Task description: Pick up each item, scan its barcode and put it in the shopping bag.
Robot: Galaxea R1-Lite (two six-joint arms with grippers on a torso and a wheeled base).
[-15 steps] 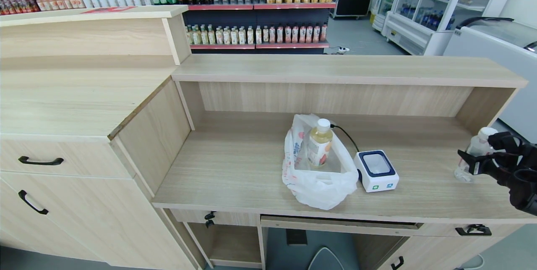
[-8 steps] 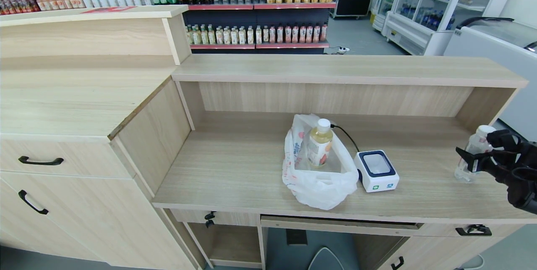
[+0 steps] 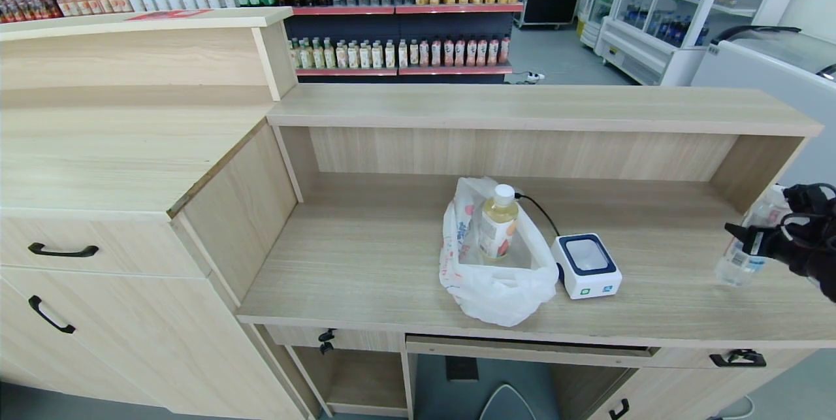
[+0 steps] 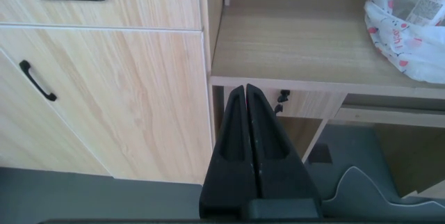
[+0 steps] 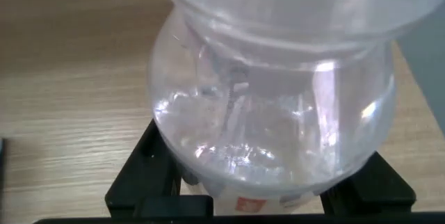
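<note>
A clear water bottle (image 3: 750, 242) hangs tilted just above the counter's far right end, with my right gripper (image 3: 761, 238) shut on its middle. Up close, the clear water bottle (image 5: 278, 99) sits between the black fingers (image 5: 139, 182). The white shopping bag (image 3: 496, 257) stands open at the counter's middle and holds an upright yellow drink bottle (image 3: 498, 223). Right beside the bag sits the white barcode scanner (image 3: 586, 264) with its dark window facing up. My left gripper (image 4: 246, 93) is shut on nothing, low at the cabinet front left of the counter; the shopping bag (image 4: 409, 26) lies far beyond it.
A raised shelf (image 3: 535, 110) overhangs the back of the counter (image 3: 366, 263). The scanner's black cable (image 3: 539, 210) runs behind the bag. A taller cabinet with drawers (image 3: 98, 250) stands to the left. Store shelves of drinks and fridges fill the background.
My right gripper has lifted the water bottle off the counter and tilted it, cap moving up and to the right. The bag, scanner and yellow bottle have not moved.
</note>
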